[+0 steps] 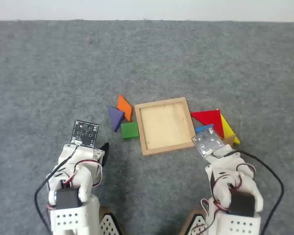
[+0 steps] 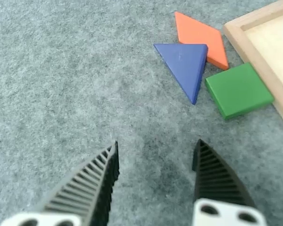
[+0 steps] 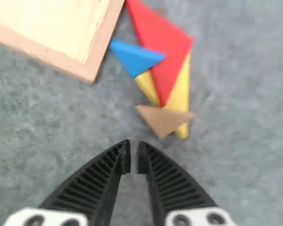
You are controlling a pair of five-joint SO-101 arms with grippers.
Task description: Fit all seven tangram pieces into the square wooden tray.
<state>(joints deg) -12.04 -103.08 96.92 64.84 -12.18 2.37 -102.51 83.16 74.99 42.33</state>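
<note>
The square wooden tray (image 1: 143, 128) lies mid-table with nothing inside it. To its left sit an orange parallelogram (image 1: 124, 106), a purple triangle (image 1: 115, 116) and a green square (image 1: 130, 130). My left gripper (image 2: 157, 142) is open over bare felt, short of these same pieces: the orange parallelogram (image 2: 200, 33), the purple triangle (image 2: 186, 63) and the green square (image 2: 238, 89). Right of the tray lie a red triangle (image 3: 158, 37), a blue triangle (image 3: 132, 57), a yellow triangle (image 3: 181, 94) and a brown triangle (image 3: 162, 120), overlapping. My right gripper (image 3: 133, 142) is shut and holds nothing, just short of the brown triangle.
Grey felt covers the whole table (image 1: 147, 58), with wide free room behind the tray and on both sides. The two arm bases stand at the front edge. The tray's corner (image 3: 87, 73) lies close beside the blue triangle.
</note>
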